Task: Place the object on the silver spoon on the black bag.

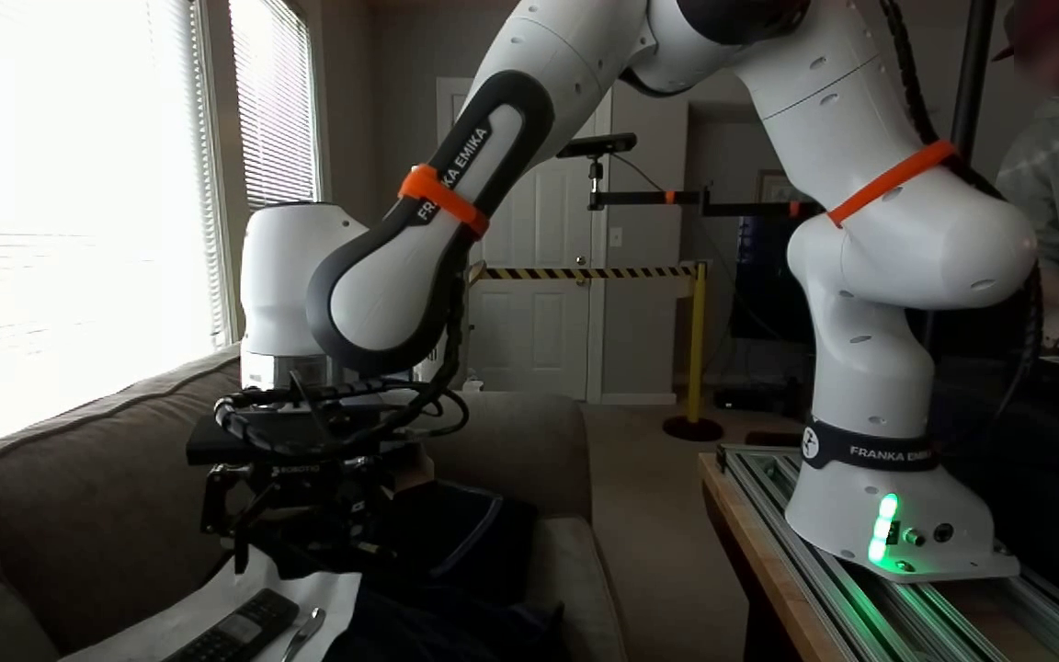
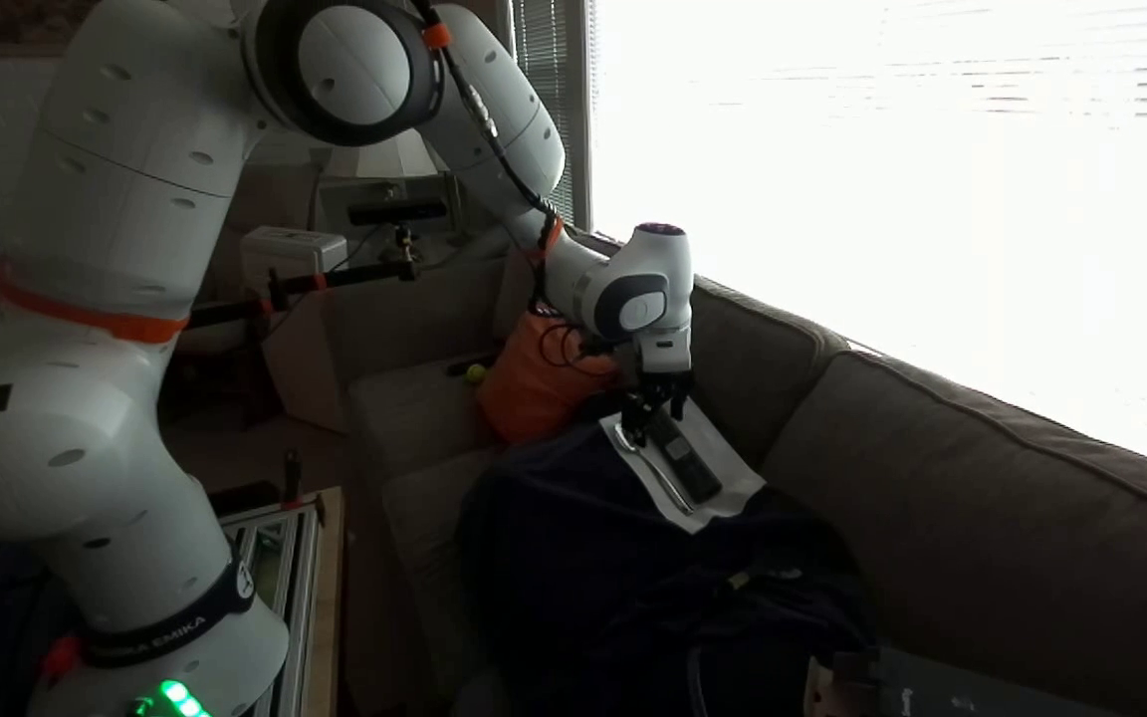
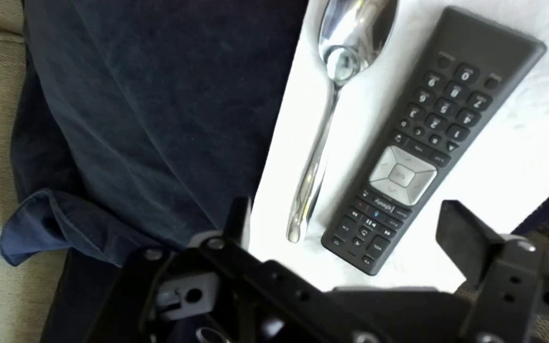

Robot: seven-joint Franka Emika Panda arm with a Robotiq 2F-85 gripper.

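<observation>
I have the fingers [image 3: 467, 238] spread wide apart and holding nothing; in the wrist view the tail of the silver spoon [image 3: 314, 174] and the near end of the remote [image 3: 401, 176] show in the gap between them. Whether a tip touches the white sheet [image 3: 513, 152] I can't tell from here. The small clear object [image 3: 343, 65], round and glassy, sits on the spoon where the bowl narrows into the handle, the bowl pointing away from the fingers. Spoon and remote lie side by side on the sheet, a strip of white between them. Just beside the spoon, along the sheet's left edge in the wrist view, I see the black bag [image 3: 169, 105], its slack fabric reading navy on that camera, slumped on the sofa [image 2: 932, 478]. My arm [image 1: 575, 92] stands up from its base [image 1: 860, 524], is folded over high up and slopes down to the wrist [image 1: 286, 285], close to upright in both exterior views, so the fingers point down above one end of the sheet.
</observation>
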